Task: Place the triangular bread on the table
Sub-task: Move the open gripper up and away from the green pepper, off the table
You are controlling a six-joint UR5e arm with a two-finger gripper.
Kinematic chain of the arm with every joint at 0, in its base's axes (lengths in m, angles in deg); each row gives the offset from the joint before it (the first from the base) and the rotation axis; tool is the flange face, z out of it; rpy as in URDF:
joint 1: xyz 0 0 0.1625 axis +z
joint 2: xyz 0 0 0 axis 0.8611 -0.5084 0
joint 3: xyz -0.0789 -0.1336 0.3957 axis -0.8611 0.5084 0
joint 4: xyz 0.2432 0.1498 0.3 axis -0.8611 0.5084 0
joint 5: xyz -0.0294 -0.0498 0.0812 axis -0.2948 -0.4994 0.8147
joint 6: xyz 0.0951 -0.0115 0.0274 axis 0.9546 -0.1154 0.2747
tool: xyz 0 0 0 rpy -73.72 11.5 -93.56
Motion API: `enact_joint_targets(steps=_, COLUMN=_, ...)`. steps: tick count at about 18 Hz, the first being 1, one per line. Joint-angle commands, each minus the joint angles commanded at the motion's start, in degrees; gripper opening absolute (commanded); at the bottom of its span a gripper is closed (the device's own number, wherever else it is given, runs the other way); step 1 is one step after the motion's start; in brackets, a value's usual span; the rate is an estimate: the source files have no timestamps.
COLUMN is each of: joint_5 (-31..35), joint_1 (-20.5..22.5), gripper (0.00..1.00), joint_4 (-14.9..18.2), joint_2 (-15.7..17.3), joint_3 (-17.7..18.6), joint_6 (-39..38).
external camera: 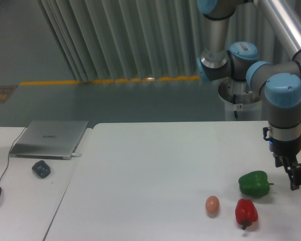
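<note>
**A:** Where's the bread?

**B:** I can't find it. Nothing wedge-shaped lies on the big counter (155,165), and I see nothing of it at the hand (294,175) either. The hand hangs well above the counter near the 3 o'clock edge of the view, wholly in sight. Its fingers stand wide, and they hold nothing.

**A:** So how would it handle?

**B:** This is a judgement only. Bread should be light, soft and a bit crumbly, not slippery. I'd pinch it gently across the thick middle of the wedge, not at a rounded corner, which would squash or tear. Too hard a squeeze would dent it.

**A:** What's around?

**B:** A green pepper (254,183) sits below the hand, on its 9 o'clock side. A red pepper (246,212) is near it, toward 6 o'clock, and an egg (212,204) lies at 9 o'clock of the red pepper. The egg could roll if it's nudged.

**A:** And farther off?

**B:** Well apart, toward 9 o'clock, a narrow counter (25,216) carries a laptop (47,139) and a dark lump (41,168). The peppers crowd the hand's corner. The wide middle of the big counter looks the safer spot.
</note>
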Motion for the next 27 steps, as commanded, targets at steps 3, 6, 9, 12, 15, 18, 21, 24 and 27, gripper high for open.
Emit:
enact_joint_targets(steps=3, joint_5=-0.26, joint_1=0.35, gripper=1.0, joint_4=0.0, joint_2=0.09, joint_3=0.18, joint_6=-0.17)
enact_joint_targets(steps=6, joint_5=-1.66, joint_1=0.35, gripper=1.0, joint_4=-0.09, joint_2=0.09, joint_3=0.44, joint_6=-0.7)
enact_joint_targets(steps=9, joint_5=-1.76, joint_1=0.79, gripper=1.0, joint_4=-0.17, joint_2=0.09, joint_3=0.96, joint_6=-0.88)
enact_joint_targets(steps=12, joint_5=-1.58, joint_1=1.4, gripper=1.0, joint_4=-0.26, joint_2=0.09, joint_3=1.05, joint_6=-1.49)
enact_joint_targets(steps=15, joint_5=-1.76, joint_1=3.51, gripper=1.0, joint_4=-0.26, joint_2=0.52, joint_3=1.05, joint_6=-0.88)
enact_joint_targets(steps=18, joint_5=-1.76, joint_1=5.27, gripper=1.0, joint_4=-0.35, joint_2=0.97, joint_3=0.79, joint_6=1.13)
enact_joint_targets(steps=21, joint_5=-1.67, joint_1=7.29, gripper=1.0, joint_4=-0.35, joint_2=0.7, joint_3=-0.43, joint_6=7.89)
enact_joint_targets(steps=24, joint_5=-1.76, joint_1=9.75, gripper=1.0, joint_4=-0.44, joint_2=0.53, joint_3=-1.32, joint_6=12.12)
enact_joint_targets(steps=27, joint_5=-1.32, joint_1=11.94, gripper=1.0, joint_4=-1.14, joint_2=0.26, joint_3=-1.41, joint_6=12.13)
